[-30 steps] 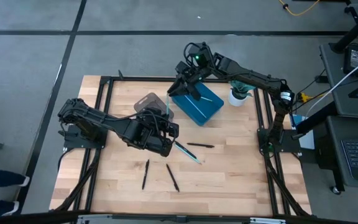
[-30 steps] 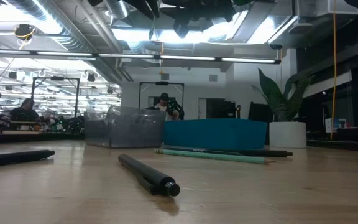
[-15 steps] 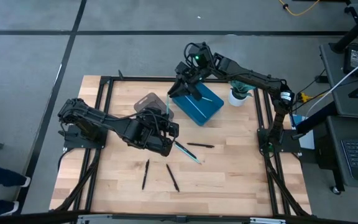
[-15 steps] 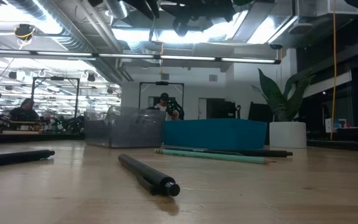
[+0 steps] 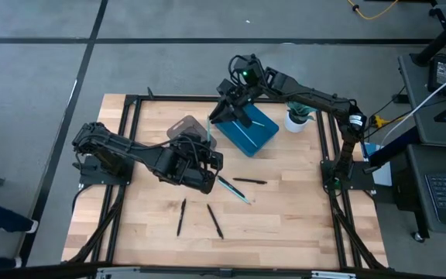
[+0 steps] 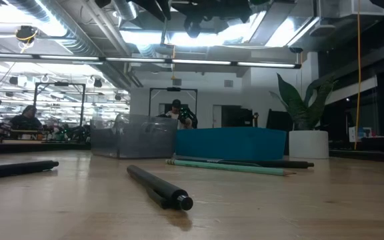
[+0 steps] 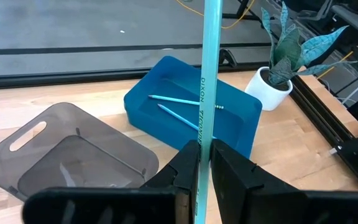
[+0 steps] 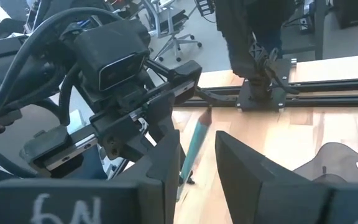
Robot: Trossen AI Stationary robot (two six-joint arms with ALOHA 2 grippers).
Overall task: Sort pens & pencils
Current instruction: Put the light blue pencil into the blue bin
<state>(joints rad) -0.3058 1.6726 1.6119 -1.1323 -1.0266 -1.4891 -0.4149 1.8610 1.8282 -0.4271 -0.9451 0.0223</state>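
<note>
Light-blue pencil is clamped upright in my left gripper, frame centre. My right gripper, fingers parted, hovers over the blue bin, upper centre.

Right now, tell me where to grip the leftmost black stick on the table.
Probably grip the stick at mid-length, coming from straight above, with the pincer closing across its thin width: it lies flat and alone on the table, with room on both sides.
</note>
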